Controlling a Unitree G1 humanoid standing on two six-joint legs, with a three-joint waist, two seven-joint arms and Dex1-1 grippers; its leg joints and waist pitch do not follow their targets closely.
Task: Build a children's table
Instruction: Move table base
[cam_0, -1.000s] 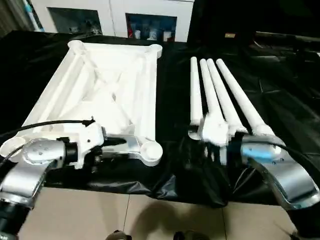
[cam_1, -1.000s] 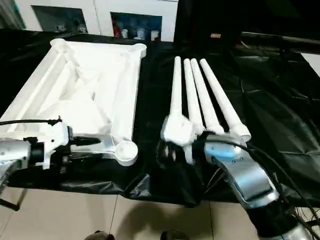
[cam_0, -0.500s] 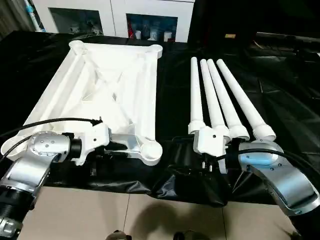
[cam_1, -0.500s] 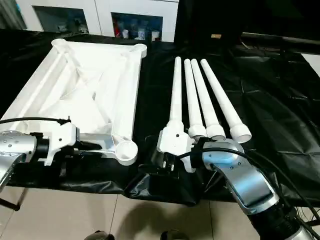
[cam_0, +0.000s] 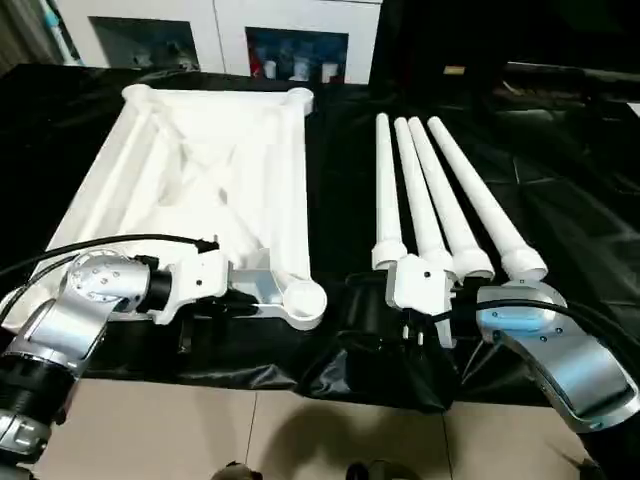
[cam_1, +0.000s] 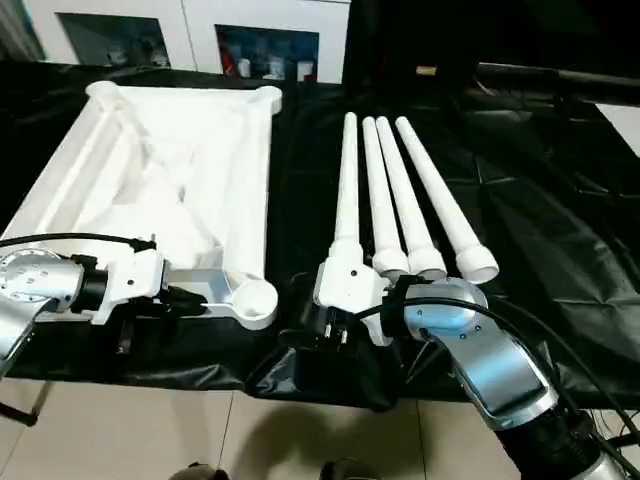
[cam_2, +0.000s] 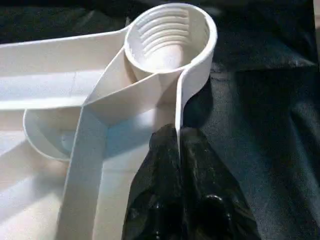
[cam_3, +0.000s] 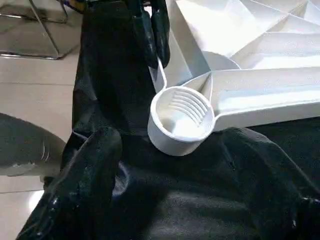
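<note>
The tabletop (cam_0: 205, 190) lay upside down on the black sheet (cam_0: 560, 190) that covered the work surface, its ribbed underside facing up and a round socket at each corner. The corner socket (cam_2: 170, 37) nearest me on the right side of the tabletop showed ridges inside its cup. Just to the left of that socket, my left gripper (cam_2: 178, 145) was pinched tight on the thin upright rim wall of the tabletop, one black finger (cam_2: 160, 170) on either side of the wall. To the right of the tabletop, well apart from it, the four legs (cam_0: 425, 195) lay side by side on the sheet, their flared ends toward me and their narrow ends fanning slightly away. My right gripper (cam_3: 165, 185) hung low in front of the near ends of the legs with its fingers spread wide and nothing between them, pointing across toward the ridged socket. Beyond the table stood white cabinets (cam_0: 215, 35) with glass doors.
</note>
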